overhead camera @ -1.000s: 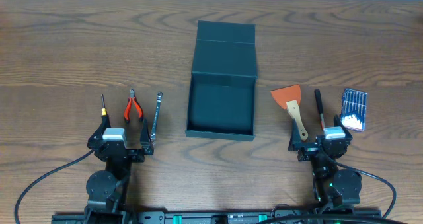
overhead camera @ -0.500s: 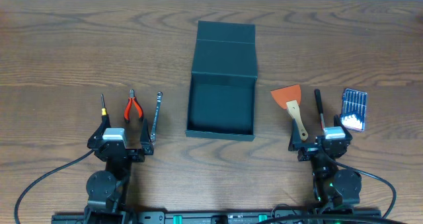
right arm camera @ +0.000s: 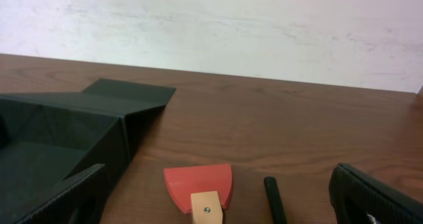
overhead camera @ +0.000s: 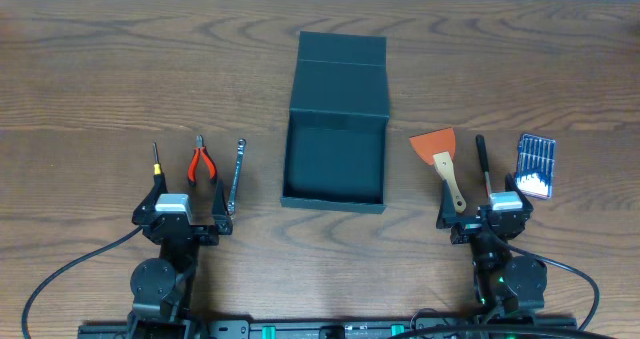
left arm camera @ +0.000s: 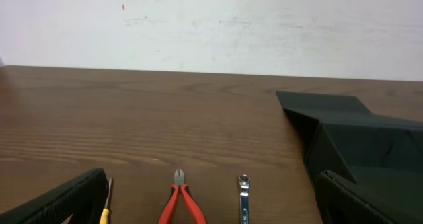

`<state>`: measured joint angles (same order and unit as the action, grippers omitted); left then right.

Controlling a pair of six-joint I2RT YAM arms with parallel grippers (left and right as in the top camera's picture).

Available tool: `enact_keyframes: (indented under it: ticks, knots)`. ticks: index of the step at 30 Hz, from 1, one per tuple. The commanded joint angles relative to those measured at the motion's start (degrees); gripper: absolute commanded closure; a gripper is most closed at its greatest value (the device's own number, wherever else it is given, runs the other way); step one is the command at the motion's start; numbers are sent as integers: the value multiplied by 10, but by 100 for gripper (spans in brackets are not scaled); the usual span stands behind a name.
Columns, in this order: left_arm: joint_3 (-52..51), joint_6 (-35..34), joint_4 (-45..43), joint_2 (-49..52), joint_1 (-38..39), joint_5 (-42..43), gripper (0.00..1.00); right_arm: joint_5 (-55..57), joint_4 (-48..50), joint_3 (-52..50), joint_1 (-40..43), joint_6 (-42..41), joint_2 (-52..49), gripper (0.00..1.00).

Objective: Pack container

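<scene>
Nothing has shifted over the last second: both arms sit parked at the near edge of the table (overhead camera: pixel 90 89), and no tool has moved. By my reading, the packing has not begun.

Nearest the camera, to the container's near left, the left gripper (overhead camera: pixel 186 201) stands with its jaws spread wide and nothing between them. To the container's near right, the right gripper (overhead camera: pixel 482 207) is likewise released and empty.

Just beyond the left gripper, left of the container, three tools lie side by side and apart: a yellow-handled screwdriver (overhead camera: pixel 155 164) farthest from the container, red-handled pliers (overhead camera: pixel 203 163) in the middle, and a small wrench (overhead camera: pixel 235 176) closest to it.

On the container's right lie an orange-bladed scraper (overhead camera: pixel 443 162) with a wooden handle, then a slim black tool (overhead camera: pixel 482 164), then a blue case of bits (overhead camera: pixel 535 166) farthest out.

The container (overhead camera: pixel 333 203) itself sits mid-table between the two groups, open and with nothing inside, its lid flap (overhead camera: pixel 340 74) folded back on the far side. All six tools look still to be loaded; either arm could start with the tool nearest it.
</scene>
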<state>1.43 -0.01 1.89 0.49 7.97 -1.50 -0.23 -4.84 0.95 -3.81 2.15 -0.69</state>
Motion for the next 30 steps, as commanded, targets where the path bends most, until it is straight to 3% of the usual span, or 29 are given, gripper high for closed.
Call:
enact_keyframes:
  ticks: [1, 7, 10, 14, 30]
  knots:
    - [-12, 2, 22, -2, -3, -5, 1, -2, 9, -3, 4, 1, 4, 1]
    - [-12, 1, 7, -3, -3, -7, 2, -7, 17, -3, 4, -7, 4, 1]
    - [-10, -23, -32, -3, -3, -7, 1, -7, 49, -2, 4, -89, 4, 1]
    - [-8, -27, -54, -3, -3, -7, 1, -7, 59, -2, 4, -120, 4, 1]
    - [5, -51, -31, 0, -3, -6, 2, -5, 26, 9, 4, -120, 1, 1]
